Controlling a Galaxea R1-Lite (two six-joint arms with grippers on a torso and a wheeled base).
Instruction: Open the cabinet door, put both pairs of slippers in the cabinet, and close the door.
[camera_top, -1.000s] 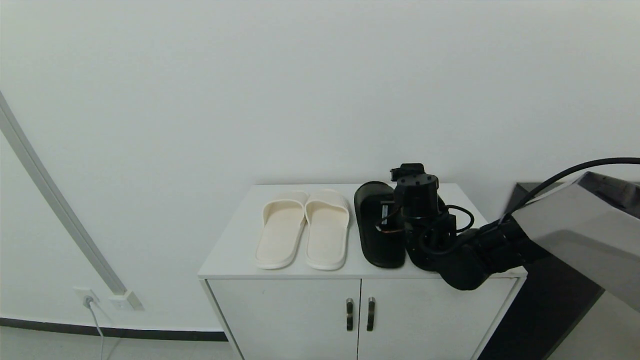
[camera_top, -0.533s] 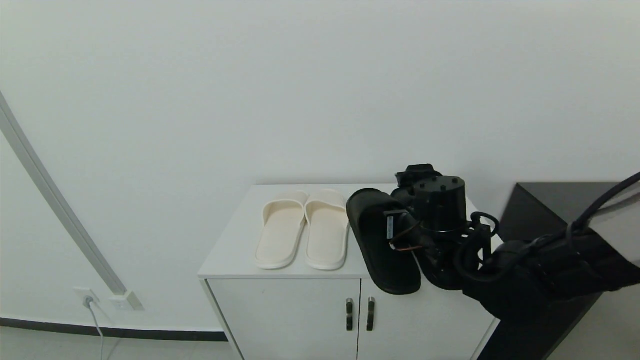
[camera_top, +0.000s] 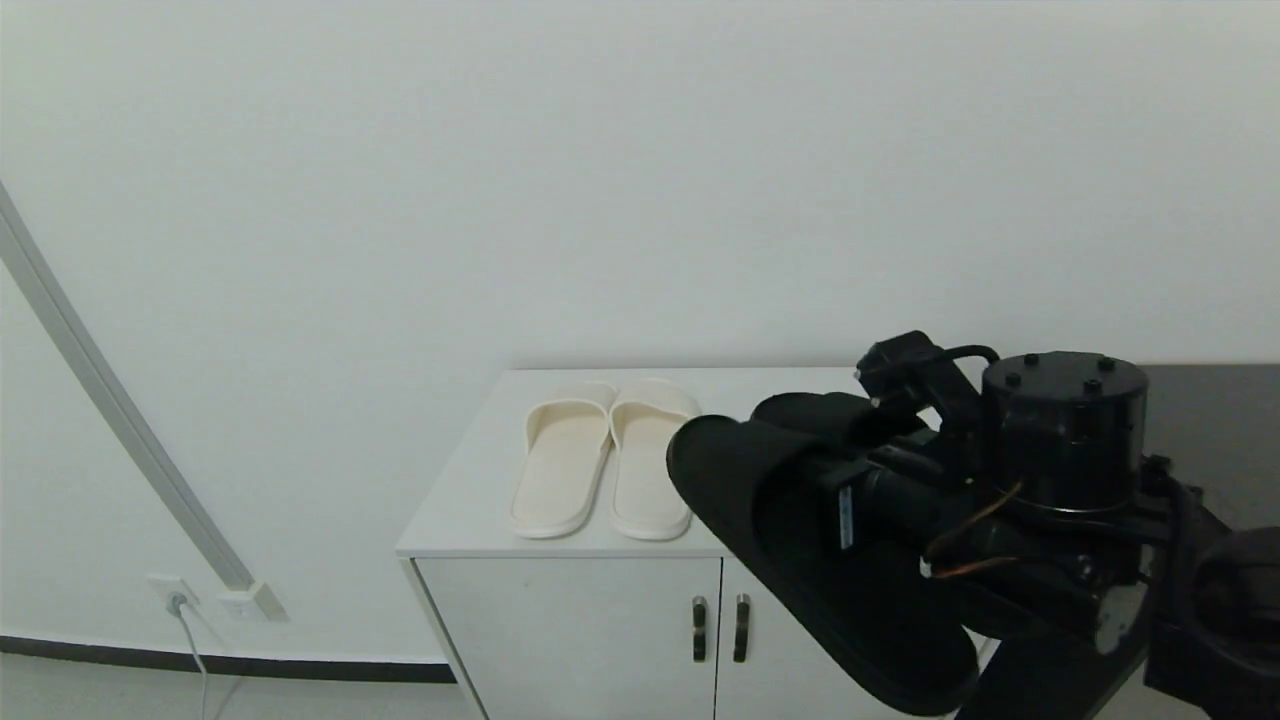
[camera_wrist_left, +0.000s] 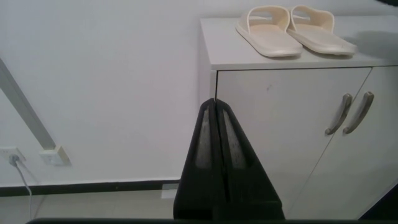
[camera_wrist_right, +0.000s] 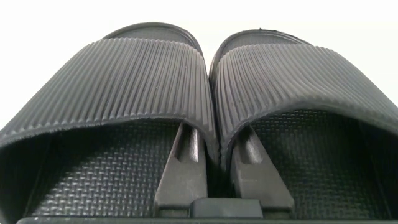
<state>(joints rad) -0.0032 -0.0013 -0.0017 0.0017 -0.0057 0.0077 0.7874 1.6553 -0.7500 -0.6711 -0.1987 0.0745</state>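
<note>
A pair of black slippers (camera_top: 740, 480) hangs in the air in front of the cabinet's right side, tilted toe-up. My right gripper (camera_top: 835, 480) is shut on them. In the right wrist view one finger (camera_wrist_right: 183, 168) sits inside each black slipper (camera_wrist_right: 137, 81), pinching the inner walls together. The cream slippers (camera_top: 605, 455) lie side by side on the white cabinet top (camera_top: 470, 490). Both cabinet doors (camera_top: 580, 640) are closed, their handles (camera_top: 720, 628) meeting at the middle. My left gripper (camera_wrist_left: 215, 106) is shut and empty, back from the cabinet, out of the head view.
A white wall stands right behind the cabinet. A power socket with a cable (camera_top: 175, 600) and a slanted wall strip (camera_top: 110, 400) lie at the lower left. A dark surface (camera_top: 1220, 420) adjoins the cabinet on the right. Floor left of the cabinet is open.
My right arm has lifted the black slippers off the cabinet top and drawn them back and to the right, off the cabinet's front edge. The cream slippers have stayed put.
</note>
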